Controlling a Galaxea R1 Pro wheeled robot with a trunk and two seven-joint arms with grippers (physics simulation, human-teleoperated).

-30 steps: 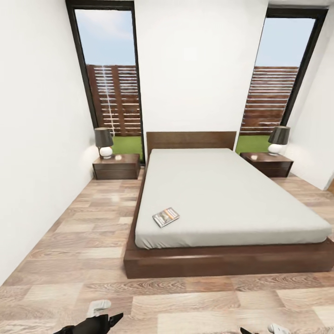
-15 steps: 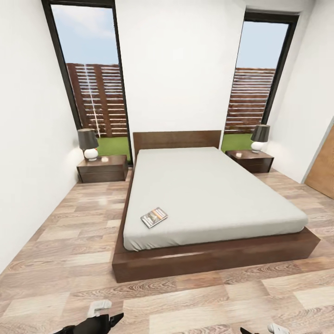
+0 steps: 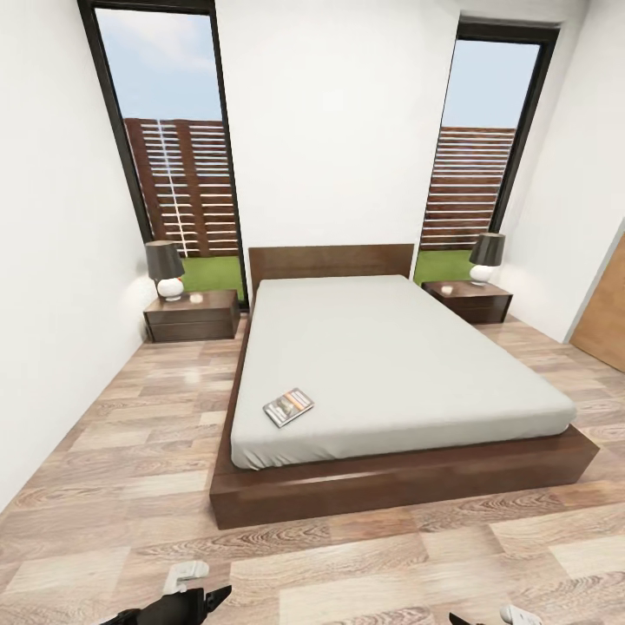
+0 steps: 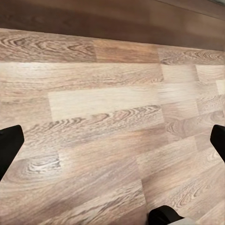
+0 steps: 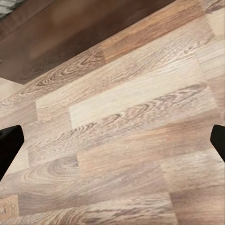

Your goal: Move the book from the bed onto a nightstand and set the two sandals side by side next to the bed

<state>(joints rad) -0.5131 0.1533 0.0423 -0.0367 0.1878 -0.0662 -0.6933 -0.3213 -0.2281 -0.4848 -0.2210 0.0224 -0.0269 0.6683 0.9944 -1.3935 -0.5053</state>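
At bed (image 3: 391, 347) foot, both claws spread wide and empty over floor planks; book (image 3: 288, 406) on mattress near foot-end corner; next: roll closer, reach with left gripper (image 4: 112, 140).

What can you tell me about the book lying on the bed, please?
The book is a thin paperback with a dark cover crossed by an orange band. It lies flat and closed, turned slightly askew, on the light grey mattress of the bed, near the foot-end corner on the robot's left. Nothing else touches it.
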